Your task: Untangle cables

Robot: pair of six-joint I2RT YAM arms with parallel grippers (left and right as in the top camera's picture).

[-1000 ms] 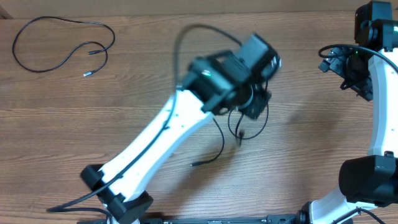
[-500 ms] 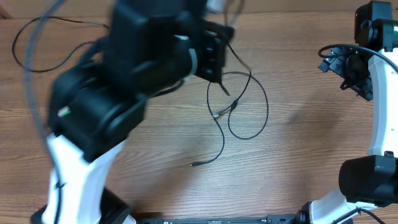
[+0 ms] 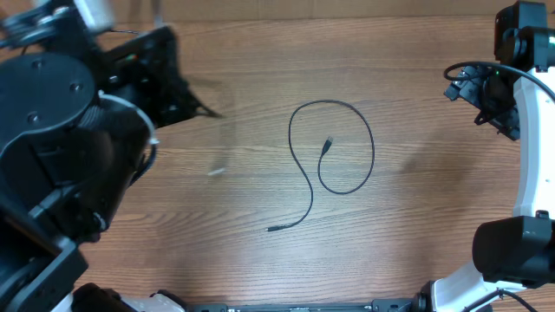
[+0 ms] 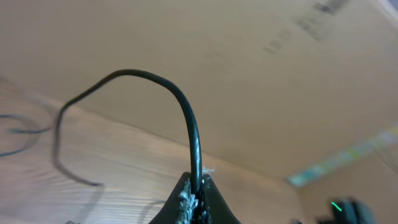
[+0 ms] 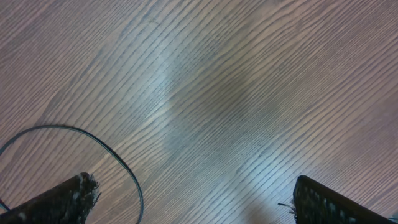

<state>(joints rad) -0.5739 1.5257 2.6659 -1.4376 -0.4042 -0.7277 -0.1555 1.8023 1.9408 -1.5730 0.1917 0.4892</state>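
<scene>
One thin black cable (image 3: 330, 155) lies alone mid-table in an open loop, with a tail running to a plug at the front. In the left wrist view a second cable (image 4: 191, 127) arches up out of my left gripper (image 4: 198, 200), whose jaws are pinched shut on it. Seen from overhead, that gripper (image 3: 201, 107) is raised at the back left, blurred by motion. My right gripper (image 5: 199, 211) stands open above bare wood at the right edge, with only an arc of the loose cable (image 5: 115, 155) near its left finger (image 5: 65, 200).
The bulky left arm (image 3: 61, 147) covers the table's left third and whatever lies under it. The right arm (image 3: 525, 147) stands along the right edge. A cardboard wall (image 4: 249, 74) backs the table.
My left arm has swung from the table's middle to the far back left, taking one cable with it. The other cable stays behind as a separate loop. The right arm has not moved.
</scene>
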